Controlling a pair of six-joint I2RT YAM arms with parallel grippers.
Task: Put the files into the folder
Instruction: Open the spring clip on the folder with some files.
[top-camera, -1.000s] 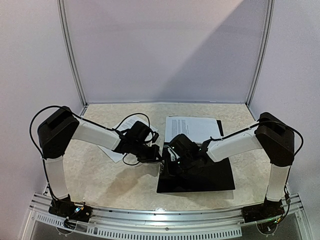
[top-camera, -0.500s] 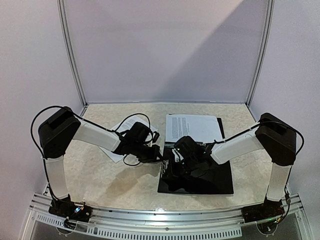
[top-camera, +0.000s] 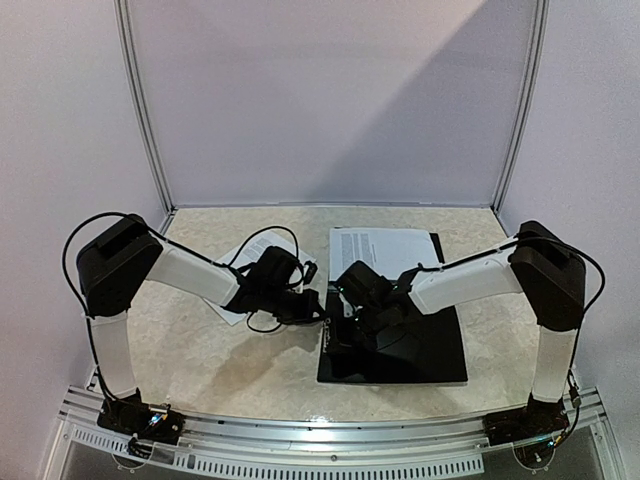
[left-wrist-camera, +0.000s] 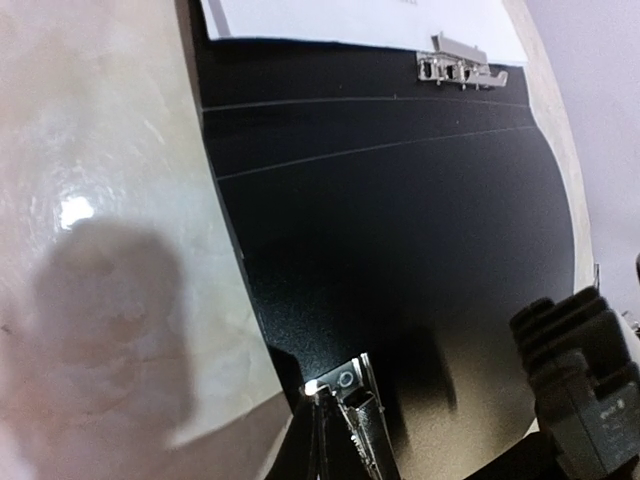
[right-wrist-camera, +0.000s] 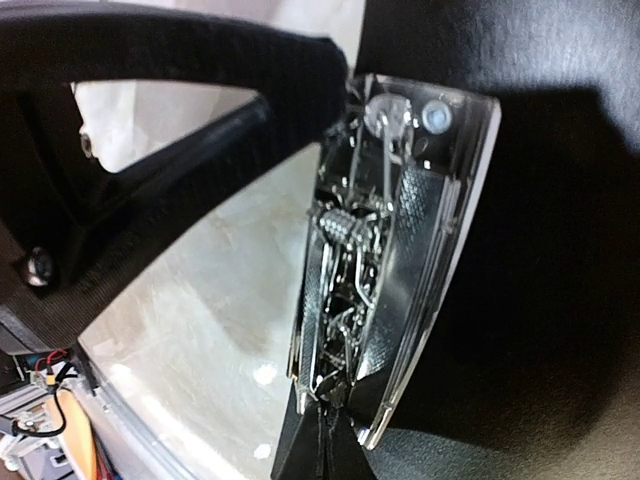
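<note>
A black folder (top-camera: 435, 350) lies flat on the table (top-camera: 200, 350), with the files (top-camera: 390, 252), white printed sheets, resting on its far end by a metal clip (left-wrist-camera: 458, 68). The left gripper (left-wrist-camera: 338, 385) and right gripper (right-wrist-camera: 395, 115) are fully closed at the folder's left edge, with nothing visibly held. The sheets are probably light, floppy and slippery, best pinched at an edge; whether the clip grips them is unclear.

- Paper sheets (top-camera: 395, 248) at the far end of the folder (top-camera: 440, 358): dense lines of black print, too small to read
- Black ribbed block (left-wrist-camera: 585, 400), left wrist view: small pale lettering, blurred, not legible
</note>
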